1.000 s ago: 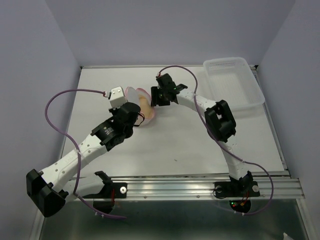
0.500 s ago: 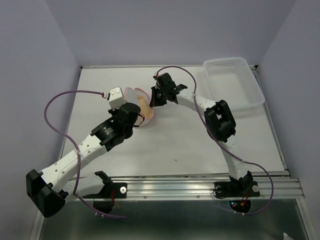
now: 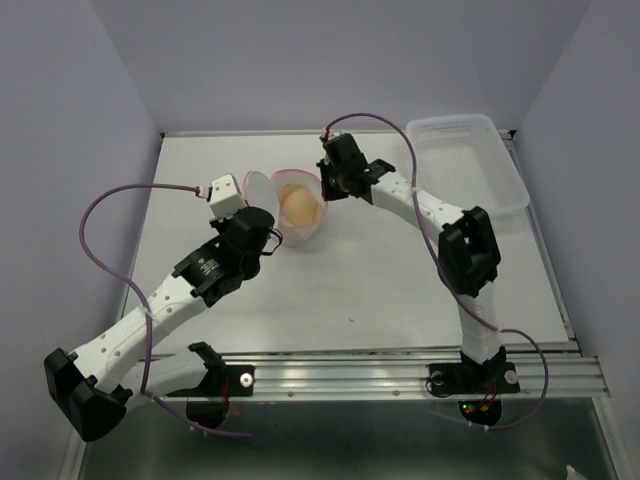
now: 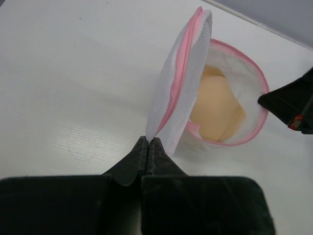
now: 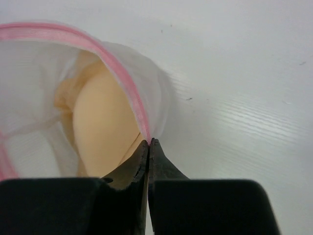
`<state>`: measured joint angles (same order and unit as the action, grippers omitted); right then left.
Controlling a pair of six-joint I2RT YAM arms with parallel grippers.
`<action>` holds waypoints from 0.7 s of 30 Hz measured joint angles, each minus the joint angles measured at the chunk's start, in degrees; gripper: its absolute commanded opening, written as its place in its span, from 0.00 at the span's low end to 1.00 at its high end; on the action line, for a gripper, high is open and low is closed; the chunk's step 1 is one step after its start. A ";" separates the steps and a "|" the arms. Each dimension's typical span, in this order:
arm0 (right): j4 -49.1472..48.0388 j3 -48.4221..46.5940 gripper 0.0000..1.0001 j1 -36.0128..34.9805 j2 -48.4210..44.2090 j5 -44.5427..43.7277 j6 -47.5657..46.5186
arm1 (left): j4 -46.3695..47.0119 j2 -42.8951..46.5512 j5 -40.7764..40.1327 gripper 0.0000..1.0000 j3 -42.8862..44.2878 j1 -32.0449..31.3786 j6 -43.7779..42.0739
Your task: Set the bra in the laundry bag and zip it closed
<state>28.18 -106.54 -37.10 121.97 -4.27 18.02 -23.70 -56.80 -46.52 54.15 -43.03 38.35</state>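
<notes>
The laundry bag (image 3: pixel 300 222) is a white mesh pouch with a pink zipper rim, lying open at the table's back middle. The peach bra (image 3: pixel 298 203) sits inside it, also seen as the bra (image 4: pixel 217 110) and the bra (image 5: pixel 105 127). My left gripper (image 4: pixel 148 140) is shut on the edge of the bag's upright lid flap (image 4: pixel 178 78). From the bag's far right side my right gripper (image 5: pixel 148 142) is shut on the pink rim (image 5: pixel 132 95). In the top view the left gripper (image 3: pixel 270 237) holds the near left side and the right gripper (image 3: pixel 326 196) the far right.
A clear-white plastic basket tray (image 3: pixel 508 182) stands at the back right corner. The right arm's elbow (image 3: pixel 470 250) hangs over the table's right half. A purple cable (image 3: pixel 120 195) loops off the left arm.
The right gripper has closed on the bag's rim and pulled it right and back. The bag has opened wider, showing the bra. The left arm shifted slightly left, still gripping the flap.
</notes>
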 measured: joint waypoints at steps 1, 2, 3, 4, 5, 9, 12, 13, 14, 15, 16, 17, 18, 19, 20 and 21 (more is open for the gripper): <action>-0.09 1.14 0.01 -0.07 -2.40 -1.53 -1.16 | 0.24 0.39 0.02 0.00 0.00 0.00 -0.22; -0.44 2.23 0.01 -0.11 -4.57 -2.43 -1.97 | 0.68 0.92 0.09 0.00 0.00 0.00 -0.46; -0.44 3.52 0.01 -0.39 -8.26 -3.76 -3.10 | 0.98 1.27 0.17 0.00 0.00 0.00 -0.63; -0.61 3.93 0.01 -0.52 -9.75 -3.98 -3.74 | 1.40 1.49 0.24 0.00 0.00 0.00 -0.92; -0.94 4.26 0.01 -0.83 -11.52 -4.22 -4.46 | 1.70 1.57 0.22 0.00 0.00 0.00 -1.20; -3.19 4.39 0.01 -1.75 -15.21 -4.04 -6.64 | 2.84 1.36 0.44 0.00 0.00 0.00 -2.03; -3.65 5.29 0.01 -2.21 -15.13 -4.61 -7.76 | 3.82 1.33 0.57 0.00 0.00 0.00 -2.49; -3.58 5.77 0.01 -2.23 -14.97 -4.98 -7.93 | 4.22 1.33 0.61 0.00 0.00 0.00 -2.62; -3.54 6.23 0.01 -2.23 -14.67 -5.40 -8.11 | 4.42 1.31 0.61 0.00 0.00 0.00 -2.73; -3.37 6.67 0.01 -2.23 -14.25 -5.84 -8.24 | 4.57 1.27 0.61 0.00 0.00 0.00 -2.80; -3.32 7.08 0.01 -2.23 -13.90 -6.29 -8.39 | 4.68 1.25 0.61 0.00 0.00 0.00 -2.91; -3.15 7.48 0.01 -2.23 -13.53 -6.54 -8.50 | 4.74 1.11 0.61 0.00 0.00 0.00 -2.93; -3.15 7.85 0.01 -2.21 -13.20 -6.86 -8.63 | 4.81 0.98 0.63 0.00 0.00 0.00 -2.97; -3.02 8.07 0.01 -2.21 -12.87 -7.37 -8.70 | 4.85 0.74 0.66 0.00 0.00 0.00 -2.99; -2.91 8.15 0.01 -2.21 -12.57 -7.63 -8.79 | 4.92 0.66 0.68 0.00 0.00 0.00 -3.04; -2.91 8.28 0.01 -2.21 -12.04 -8.13 -8.81 | 5.01 0.39 0.74 0.00 0.00 0.00 -3.13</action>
<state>25.28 -98.26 -39.31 109.93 -12.40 9.21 -18.70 -56.40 -45.78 54.15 -43.03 35.22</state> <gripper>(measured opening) 0.023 0.033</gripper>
